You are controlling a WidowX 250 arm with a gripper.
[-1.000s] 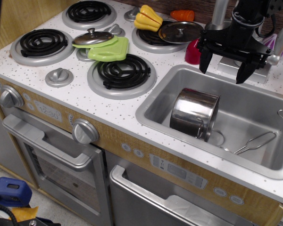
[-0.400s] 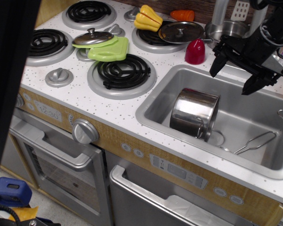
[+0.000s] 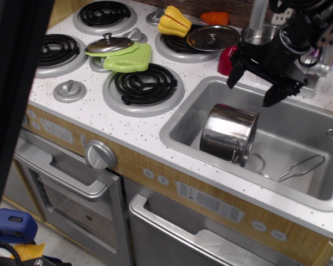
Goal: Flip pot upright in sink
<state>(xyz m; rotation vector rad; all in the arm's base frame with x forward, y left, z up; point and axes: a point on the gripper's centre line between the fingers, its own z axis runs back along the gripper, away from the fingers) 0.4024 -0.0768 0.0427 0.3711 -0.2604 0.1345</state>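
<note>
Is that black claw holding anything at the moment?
No. The gripper is open and empty above the sink; the pot lies on its side, untouched.

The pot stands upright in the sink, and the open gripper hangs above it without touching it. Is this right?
Not quite. The pot does not stand upright: in the observation.image view it lies on its side in the sink, with its mouth turned toward the right. The rest is right: the gripper hangs above it with the jaws spread and touches nothing.
</note>
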